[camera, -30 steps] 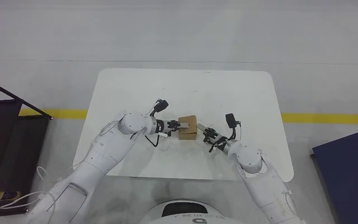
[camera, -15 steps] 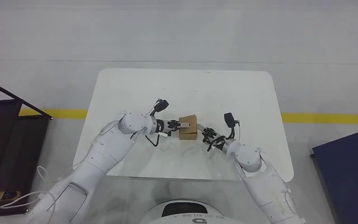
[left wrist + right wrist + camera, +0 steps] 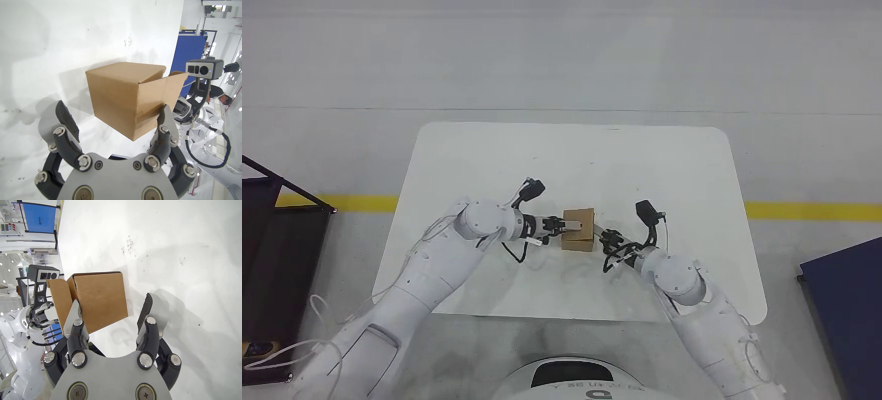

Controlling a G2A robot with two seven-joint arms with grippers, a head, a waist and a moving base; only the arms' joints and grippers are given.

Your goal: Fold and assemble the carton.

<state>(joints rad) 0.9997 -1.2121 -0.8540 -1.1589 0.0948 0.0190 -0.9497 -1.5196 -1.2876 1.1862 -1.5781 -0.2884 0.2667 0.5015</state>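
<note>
Brown cardboard carton (image 3: 579, 229), one flap ajar, sits near the middle of the white surface (image 3: 662, 170), hemmed between left pincer (image 3: 554, 229) and right pincer (image 3: 604, 243), both released with fingers spread.

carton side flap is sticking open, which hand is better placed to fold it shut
Right, probably. The flap swings out from the carton with its free edge toward the right hand, one finger beside it. The left hand sits at the hinged end, better for bracing.
</note>
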